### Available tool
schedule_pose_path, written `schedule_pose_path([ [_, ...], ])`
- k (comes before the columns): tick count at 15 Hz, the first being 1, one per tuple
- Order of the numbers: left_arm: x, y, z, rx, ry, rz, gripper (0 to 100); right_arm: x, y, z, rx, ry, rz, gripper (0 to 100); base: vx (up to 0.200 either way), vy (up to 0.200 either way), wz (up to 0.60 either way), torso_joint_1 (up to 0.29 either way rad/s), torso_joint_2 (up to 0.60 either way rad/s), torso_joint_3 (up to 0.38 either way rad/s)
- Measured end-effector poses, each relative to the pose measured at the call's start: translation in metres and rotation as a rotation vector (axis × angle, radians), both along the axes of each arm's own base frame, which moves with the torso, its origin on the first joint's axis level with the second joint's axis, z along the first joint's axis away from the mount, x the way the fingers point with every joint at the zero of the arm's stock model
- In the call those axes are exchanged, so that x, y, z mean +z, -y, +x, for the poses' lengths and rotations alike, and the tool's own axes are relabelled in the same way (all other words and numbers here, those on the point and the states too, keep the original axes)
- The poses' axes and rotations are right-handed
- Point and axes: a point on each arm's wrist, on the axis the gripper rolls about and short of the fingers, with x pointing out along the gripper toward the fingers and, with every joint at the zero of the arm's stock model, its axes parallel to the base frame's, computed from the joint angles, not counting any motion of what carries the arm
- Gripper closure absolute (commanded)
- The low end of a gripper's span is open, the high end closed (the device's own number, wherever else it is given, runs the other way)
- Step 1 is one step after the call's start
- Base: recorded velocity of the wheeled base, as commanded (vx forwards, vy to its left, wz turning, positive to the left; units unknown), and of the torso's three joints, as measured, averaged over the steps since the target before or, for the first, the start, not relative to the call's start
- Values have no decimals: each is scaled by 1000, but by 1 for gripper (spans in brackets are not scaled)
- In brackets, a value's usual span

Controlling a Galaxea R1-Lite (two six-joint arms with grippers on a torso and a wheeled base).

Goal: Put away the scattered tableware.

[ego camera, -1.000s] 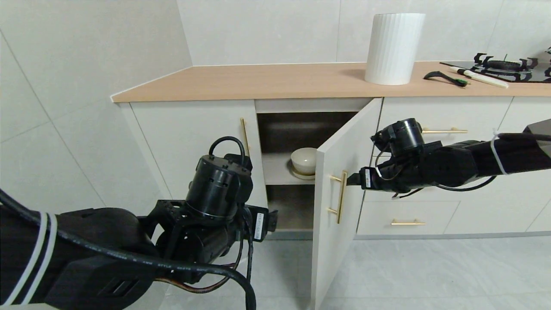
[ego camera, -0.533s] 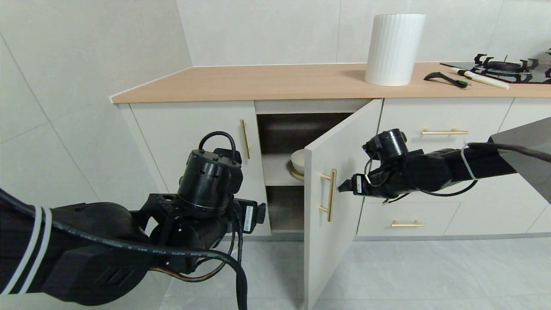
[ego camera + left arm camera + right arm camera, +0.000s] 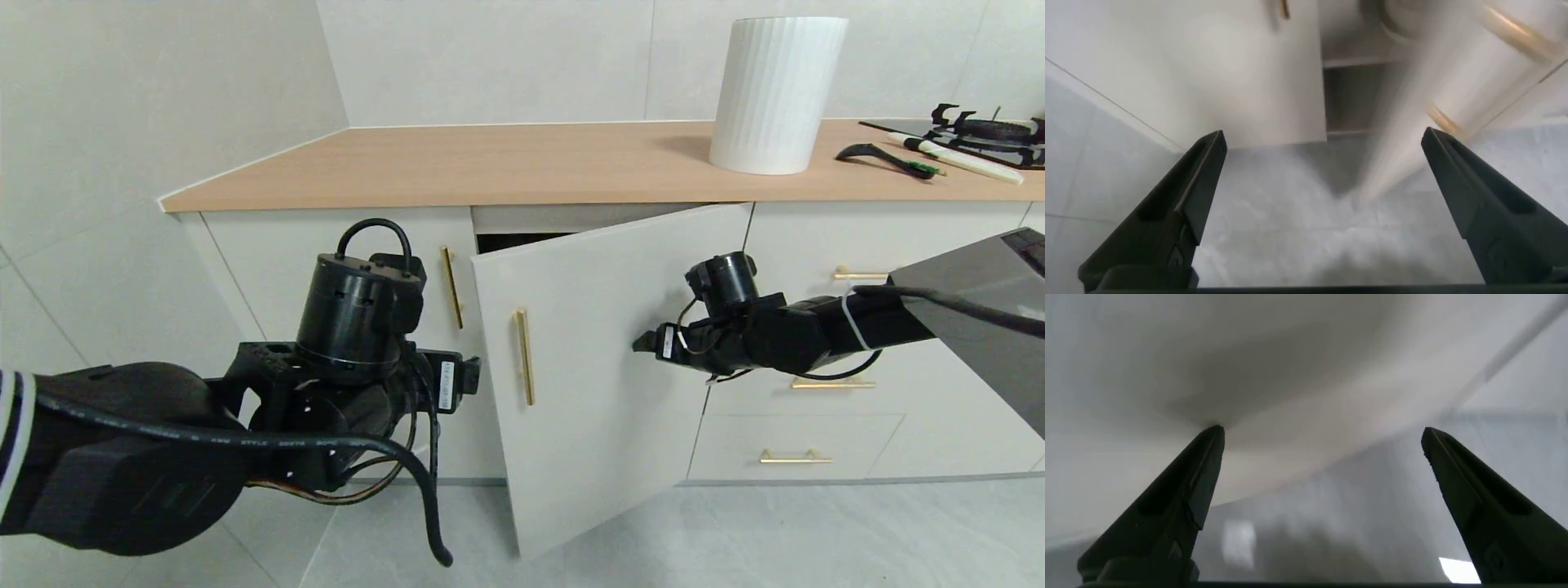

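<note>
Right gripper: Your right gripper sits at the outer face of the cabinet door, well to the side of the brass door handle. In its wrist view the fingers stand spread wide with nothing between them, and the door's pale panel is close in front. You cannot tell from these views whether the tips touch the panel.

Left gripper: Your left gripper hangs low in front of the cabinet, to the left of the door's free edge. Its fingers are also spread apart and hold nothing, with the tiled floor below them.

Cabinet door: It is ajar and hinged on its right side in the head view. The free edge stands out from the cabinet, and a dark gap shows along the top.

Cabinet inside: Past the door's edge in the left wrist view you can see a shelf. A pale rounded thing sits on it, too blurred to name.

Tableware on the counter: A black utensil lies on the wooden countertop near the hob. A white-handled utensil lies just beside it. Both are well apart from your grippers.

Also there: A white ribbed cylinder stands upright on the countertop, left of the utensils. Drawers with brass handles sit to the right of the door.
</note>
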Motion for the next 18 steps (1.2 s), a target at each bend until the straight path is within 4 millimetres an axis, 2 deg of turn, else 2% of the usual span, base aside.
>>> schedule_pose_path([
  [4,8,-5,-2,12,25,0,0,-6,-4,11,-76,4,62,0,0,0,0,0,0,0],
  [8,8,-5,-3,11,24,1,0,-7,-7,26,-163,91,103,0,0,0,0,0,0,0],
  [18,4,-3,-1,10,15,8,0,-10,2,51,-313,178,117,0,0,0,0,0,0,0],
])
